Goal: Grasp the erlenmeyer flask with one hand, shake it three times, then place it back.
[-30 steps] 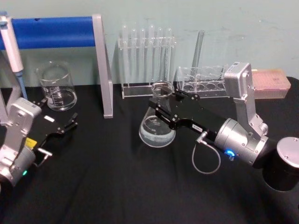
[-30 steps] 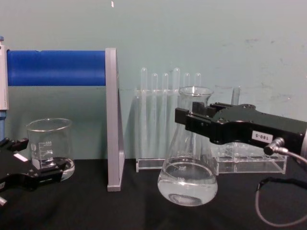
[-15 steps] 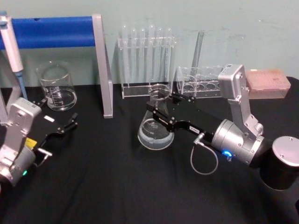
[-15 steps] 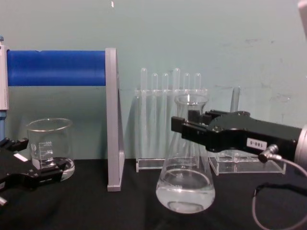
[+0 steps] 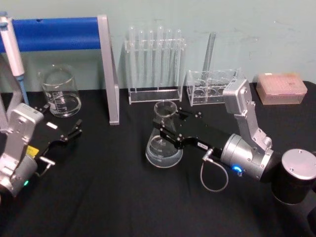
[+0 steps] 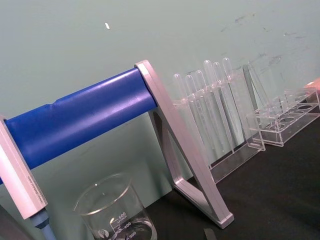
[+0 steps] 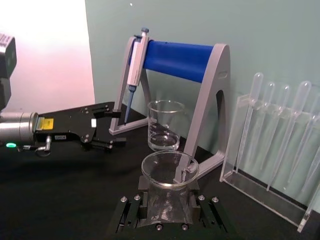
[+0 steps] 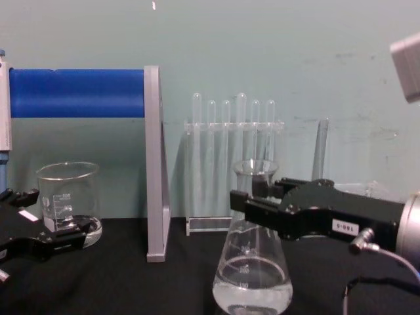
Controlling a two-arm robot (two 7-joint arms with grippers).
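Where the right gripper (image 5: 171, 123) reaches in from 4 o'clock, its fingers are clamped on the neck of the flask (image 5: 162, 150), near the middle of the table (image 5: 113, 197). Flask upright: long axis vertical, mouth up, wide base down, clear liquid pooled low. Whether the base touches the table, cannot tell. Tube rack (image 5: 153, 64) at the flask's 12 o'clock; beaker (image 5: 60, 94) at 10 o'clock. Left gripper (image 5: 61, 121) parked at 9 o'clock, jaws apart.
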